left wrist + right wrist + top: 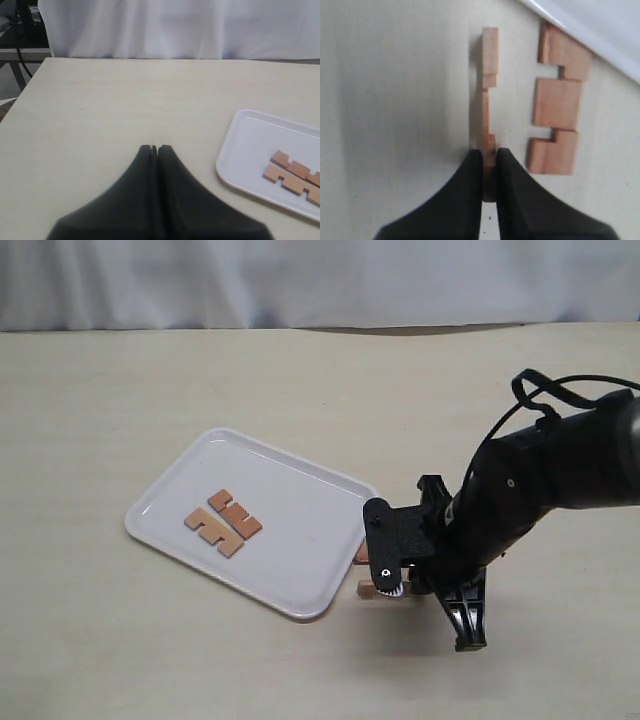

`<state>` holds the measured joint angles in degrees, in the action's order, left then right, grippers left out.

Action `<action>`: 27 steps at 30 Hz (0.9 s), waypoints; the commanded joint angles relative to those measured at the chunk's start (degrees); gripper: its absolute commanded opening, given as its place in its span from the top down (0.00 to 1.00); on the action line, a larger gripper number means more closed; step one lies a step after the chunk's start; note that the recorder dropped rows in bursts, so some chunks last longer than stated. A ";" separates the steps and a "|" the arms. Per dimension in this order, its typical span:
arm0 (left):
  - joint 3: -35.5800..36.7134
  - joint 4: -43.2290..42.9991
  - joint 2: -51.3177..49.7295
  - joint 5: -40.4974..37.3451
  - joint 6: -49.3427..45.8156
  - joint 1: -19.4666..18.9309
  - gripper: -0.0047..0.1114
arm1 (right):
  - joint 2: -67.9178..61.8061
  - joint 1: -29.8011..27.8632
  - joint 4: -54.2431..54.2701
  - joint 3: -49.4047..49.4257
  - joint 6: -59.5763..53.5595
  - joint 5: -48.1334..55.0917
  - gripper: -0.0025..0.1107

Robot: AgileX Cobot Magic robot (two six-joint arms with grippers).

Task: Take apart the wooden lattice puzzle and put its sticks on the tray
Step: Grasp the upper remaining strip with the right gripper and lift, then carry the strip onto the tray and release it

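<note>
The white tray (300,540) holds two reddish-brown notched sticks (224,523) lying flat side by side, also seen in the left wrist view as sticks (295,177) on the tray (250,145). No interlocked lattice puzzle shows. Just off the tray's near right corner, my right gripper (488,152) is shut on the end of a third stick (487,85) standing on edge. A fourth stick (555,105) lies flat on the table beside it, close to the tray rim (600,30). My left gripper (157,148) is shut on nothing, above bare table left of the tray.
The pale wooden table (150,380) stretches around the tray. A white curtain (300,280) hangs along the far edge. The right arm's black body and cables (540,470) hang over the table's right side.
</note>
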<state>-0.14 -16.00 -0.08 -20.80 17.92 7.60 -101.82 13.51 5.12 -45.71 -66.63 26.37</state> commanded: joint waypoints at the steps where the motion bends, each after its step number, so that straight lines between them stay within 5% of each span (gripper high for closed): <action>1: 0.14 0.06 0.08 0.59 0.15 0.47 0.96 | 0.86 -0.07 0.66 -3.01 -0.71 7.12 0.94; 27: 0.14 0.05 0.08 0.34 0.15 0.47 0.96 | 14.71 -0.07 33.77 -5.51 1.19 -0.91 0.94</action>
<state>-0.14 -16.00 -0.08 -20.80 17.92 7.60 -87.39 13.51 33.46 -51.18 -66.60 28.30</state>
